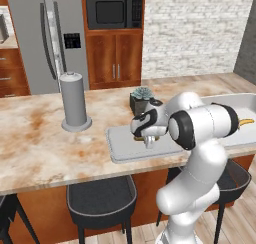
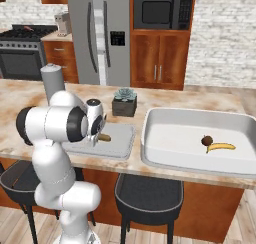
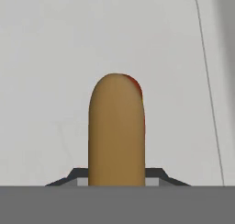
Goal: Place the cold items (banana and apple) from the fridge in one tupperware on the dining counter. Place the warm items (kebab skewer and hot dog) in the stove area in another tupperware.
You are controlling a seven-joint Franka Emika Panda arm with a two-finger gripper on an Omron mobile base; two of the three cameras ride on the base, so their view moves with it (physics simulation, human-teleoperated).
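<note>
A: Hot dog (image 3: 116,131) first — where does it sit?

B: Between the fingertips of the gripper (image 3: 116,182), which are clamped on it. In the hand view the tan bun rises straight up from between the two dark tips, with a sliver of red sausage along its upper right edge. Behind it lies the floor of the flat grey tray (image 3: 55,58), whose low rim curves down the right side.

A: And from the base cameras?

B: In the right base view the hot dog (image 2: 103,137) pokes out beside the gripper (image 2: 97,138), low over the flat grey tray (image 2: 117,143). Whether it touches the tray floor cannot be told. In the left base view the hand hangs over the same tray (image 1: 125,145), and a bit of the bun (image 1: 138,137) shows by the gripper (image 1: 149,140).

A: The tray stands where?

B: On the dining counter (image 1: 35,138), near its front edge, just in front of a small potted succulent (image 2: 124,102). A grey cylinder on a round base (image 1: 74,102) stands to one side.

A: The cold items?

B: The banana (image 2: 220,147) and the apple (image 2: 207,141) lie just beside each other in the pale thick-rimmed tray (image 2: 165,133), next to the grey one on the counter.

A: Background?

B: The fridge (image 2: 97,35), doors shut, and the black range (image 2: 22,53) by the far wall.
</note>
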